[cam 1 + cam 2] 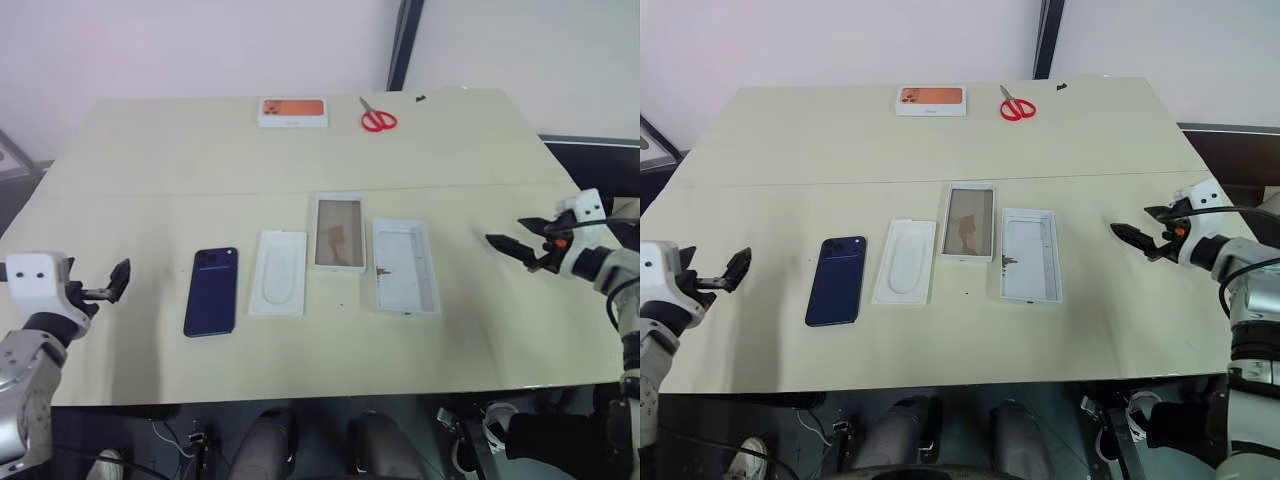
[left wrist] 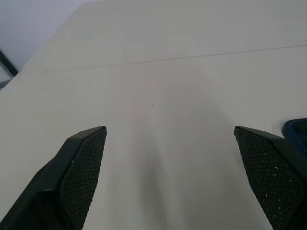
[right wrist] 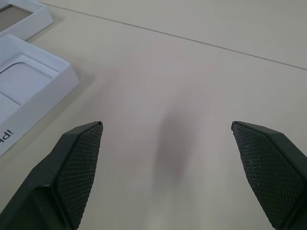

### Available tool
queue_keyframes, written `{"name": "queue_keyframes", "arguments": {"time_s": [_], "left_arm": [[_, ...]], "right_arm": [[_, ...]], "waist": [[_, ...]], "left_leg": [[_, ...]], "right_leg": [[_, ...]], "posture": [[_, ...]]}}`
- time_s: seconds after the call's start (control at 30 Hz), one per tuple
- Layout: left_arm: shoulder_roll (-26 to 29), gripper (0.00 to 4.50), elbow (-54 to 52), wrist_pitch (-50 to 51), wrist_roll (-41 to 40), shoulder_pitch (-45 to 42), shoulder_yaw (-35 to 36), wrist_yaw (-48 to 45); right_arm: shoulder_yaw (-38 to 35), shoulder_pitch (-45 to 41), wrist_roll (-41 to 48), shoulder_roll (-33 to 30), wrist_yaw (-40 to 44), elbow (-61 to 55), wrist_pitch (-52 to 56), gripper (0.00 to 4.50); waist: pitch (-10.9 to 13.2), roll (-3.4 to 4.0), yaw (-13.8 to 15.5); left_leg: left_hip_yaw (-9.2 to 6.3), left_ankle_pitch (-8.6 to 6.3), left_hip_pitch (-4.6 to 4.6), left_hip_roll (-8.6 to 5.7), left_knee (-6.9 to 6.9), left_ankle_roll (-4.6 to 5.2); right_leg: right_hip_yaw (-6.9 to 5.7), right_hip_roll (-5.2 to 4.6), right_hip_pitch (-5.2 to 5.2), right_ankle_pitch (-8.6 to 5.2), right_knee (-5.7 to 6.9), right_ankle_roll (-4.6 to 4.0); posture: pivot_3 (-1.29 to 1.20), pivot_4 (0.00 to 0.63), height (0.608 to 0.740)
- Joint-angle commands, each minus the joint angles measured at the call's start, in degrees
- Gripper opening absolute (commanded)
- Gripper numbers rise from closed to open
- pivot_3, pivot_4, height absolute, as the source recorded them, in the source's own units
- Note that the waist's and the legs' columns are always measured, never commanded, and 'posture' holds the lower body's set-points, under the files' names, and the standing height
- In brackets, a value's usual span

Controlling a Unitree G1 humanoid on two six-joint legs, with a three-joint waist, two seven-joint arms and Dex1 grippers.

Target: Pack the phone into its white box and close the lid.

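Phone [image 1: 211,291] lies flat toward the table's [image 1: 150,160] near-left edge; white box [image 1: 405,266] and lid [image 1: 338,232] lie mid-table. Left gripper [image 1: 112,282] and right gripper [image 1: 510,247] both spread apart, empty.

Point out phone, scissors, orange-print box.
phone [image 1: 211,291]: left eye view, middle of its dark blue back.
scissors [image 1: 379,121]: left eye view, red handles.
orange-print box [image 1: 293,111]: left eye view, middle of its printed top.

A bare lab or test room is showing here: a plain beige tabletop [image 1: 150,160] is standing against blank white walls [image 1: 150,45], red scissors [image 1: 378,118] lying toward one o'clock.
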Motion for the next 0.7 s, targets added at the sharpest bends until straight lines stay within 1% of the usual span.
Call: {"name": "queue_keyframes", "arguments": {"time_s": [0.03, 0.33, 0.43, 0.53, 0.63, 0.7], "left_arm": [[-0.2, 4.48, -2.2, -0.3, -0.4, -0.8, 0.2, 0.5], [0.2, 4.48, -2.6, 0.6, -0.6, -3.1, -1.3, 0.3], [0.0, 4.48, -3.6, 1.7, -1.4, -5.3, -3.0, 0.1], [0.1, 4.48, -4.1, 4.2, -2.4, -7.7, -5.9, -0.3], [0.5, 4.48, -5.0, 8.8, -3.8, -11.0, -10.7, -1.4], [0.2, 4.48, -4.8, 11.2, -5.7, -13.2, -12.4, -2.2]], "right_arm": [[-0.5, -2.1, -0.2, -1.0, 0.2, -0.2, -1.4, 4.5], [-0.4, -1.8, 0.1, 0.4, -0.9, -3.5, -1.6, 4.5], [0.0, -1.4, 0.4, 1.4, -1.4, -6.1, -1.1, 4.5], [0.5, -0.2, 0.7, 2.5, -1.9, -10.4, -0.1, 4.5], [1.7, 2.5, 1.2, 3.8, -2.1, -18.1, 1.6, 4.5], [2.8, 4.3, 1.5, 4.9, -2.5, -23.2, 2.8, 4.5]], "waist": [[0.0, 0.0, 0.0], [0.0, 0.0, 0.0], [0.0, 0.0, 0.0], [0.0, 0.0, 0.1], [0.0, 0.0, 0.2], [0.0, -0.01, 0.1]], "left_leg": [[0.0, 0.0, 0.0, 0.0, 0.0, 0.0], [0.0, 0.0, 0.0, 0.0, 0.02, 0.0], [-0.01, 0.0, 0.0, 0.0, 0.02, 0.0], [-0.02, 0.0, 0.0, 0.0, 0.05, -0.01], [-0.02, 0.0, -0.01, 0.0, 0.08, -0.01], [-0.03, 0.0, -0.01, 0.0, 0.08, -0.01]], "right_leg": [[0.0, 0.0, 0.0, 0.0, 0.0, 0.0], [-0.01, 0.0, 0.01, 0.0, 0.0, 0.0], [-0.01, 0.01, 0.01, 0.0, 0.0, 0.0], [-0.03, 0.01, 0.04, 0.0, 0.01, 0.01], [-0.04, 0.01, 0.05, 0.01, 0.01, 0.01], [-0.04, 0.02, 0.05, 0.01, 0.01, 0.01]], "posture": [[0.0, 0.15, 0.74], [0.0, 0.15, 0.74], [0.0, 0.15, 0.74], [0.0, 0.15, 0.74], [0.0, 0.15, 0.74], [0.0, 0.15, 0.74]]}}
